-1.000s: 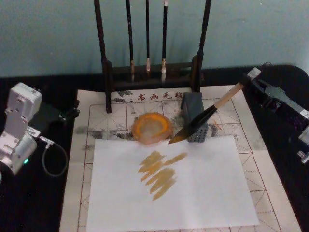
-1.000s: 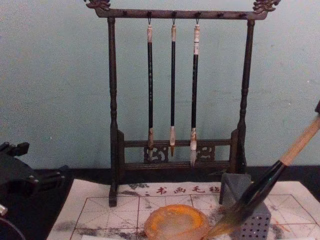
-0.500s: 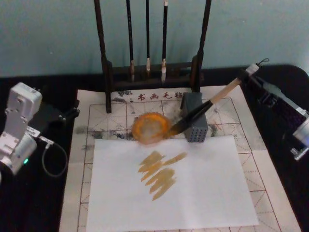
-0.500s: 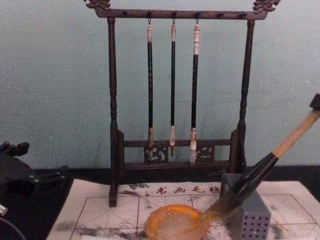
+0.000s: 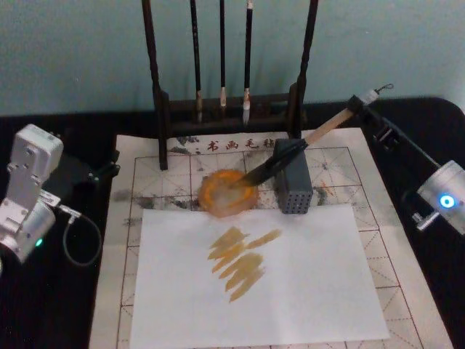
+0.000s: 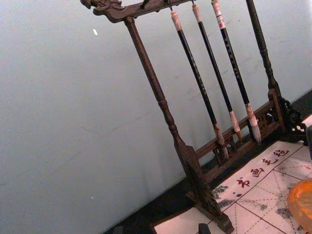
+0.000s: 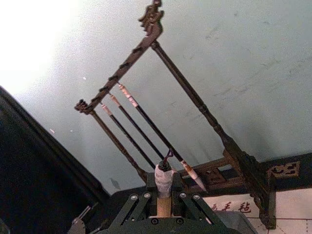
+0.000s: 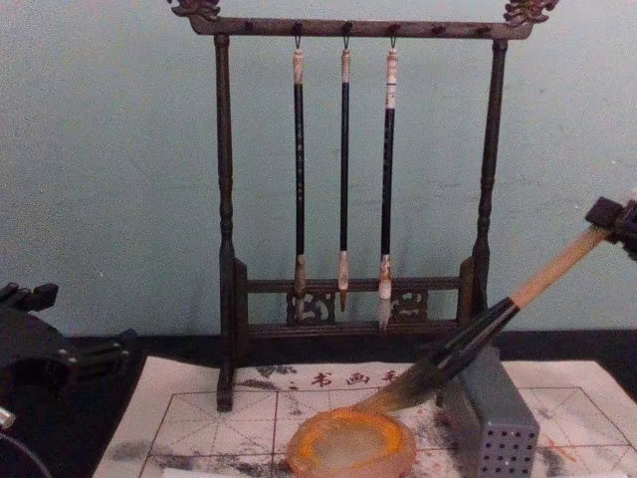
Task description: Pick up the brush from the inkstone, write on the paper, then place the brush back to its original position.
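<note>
Brush (image 5: 320, 131) tip now back over inkstone (image 5: 220, 197), handle end in pinch of outstretched right claw (image 5: 357, 105).

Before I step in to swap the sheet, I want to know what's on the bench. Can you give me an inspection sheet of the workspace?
Surface: black table, red-gridded paper on it, white sheet with ochre strokes on top.
Job's things: brush slanted across the grey block, bristles at the rim of the inkstone.
Clutter: grey block, perforated; rack with three thin brushes hanging.
Grippers: right gripper, fingers shut on the brush's end; left gripper parked at the table's left.
Cables: grey loop beside the left arm.
Surroundings: teal wall behind; nothing else seen.
</note>
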`<state>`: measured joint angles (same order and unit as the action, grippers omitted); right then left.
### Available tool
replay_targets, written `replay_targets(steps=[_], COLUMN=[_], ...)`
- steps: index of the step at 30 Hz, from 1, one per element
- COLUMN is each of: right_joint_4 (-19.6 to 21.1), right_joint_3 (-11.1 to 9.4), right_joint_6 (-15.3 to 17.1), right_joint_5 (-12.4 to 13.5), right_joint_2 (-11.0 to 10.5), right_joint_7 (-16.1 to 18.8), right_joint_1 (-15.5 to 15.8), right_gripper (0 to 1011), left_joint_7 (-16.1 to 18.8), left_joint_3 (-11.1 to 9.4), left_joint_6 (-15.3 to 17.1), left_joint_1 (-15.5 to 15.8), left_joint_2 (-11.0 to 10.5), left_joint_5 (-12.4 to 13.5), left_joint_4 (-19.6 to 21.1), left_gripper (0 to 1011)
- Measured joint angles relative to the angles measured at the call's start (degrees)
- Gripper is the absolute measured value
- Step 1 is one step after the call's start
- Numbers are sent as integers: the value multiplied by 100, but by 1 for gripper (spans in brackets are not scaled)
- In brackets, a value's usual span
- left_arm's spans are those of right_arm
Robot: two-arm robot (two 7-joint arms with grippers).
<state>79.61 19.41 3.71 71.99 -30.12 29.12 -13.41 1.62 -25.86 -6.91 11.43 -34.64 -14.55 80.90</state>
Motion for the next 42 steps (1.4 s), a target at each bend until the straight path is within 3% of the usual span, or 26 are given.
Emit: replay_targets(steps=[12,26,42], right_joint_4=[-686,-1236,-1460], right_joint_3=[265,216,176], right_joint_6=[-149,-165,-23], right_joint_5=[-124,-16,26], right_joint_2=[453,905,1014], right_joint_7=[-109,-123,-172], right_joint_1=[-387,-547,-594], right_gripper=[181,181,181], left_joint_7=[0,0,0], left_joint_3=[0,0,0], left_joint_6=[0,0,0], left_joint_1=[0,0,0], left_joint_2=[0,0,0], left_joint_5=[0,0,0], left_joint_4=[0,0,0], left_gripper=[1001,1001,1001])
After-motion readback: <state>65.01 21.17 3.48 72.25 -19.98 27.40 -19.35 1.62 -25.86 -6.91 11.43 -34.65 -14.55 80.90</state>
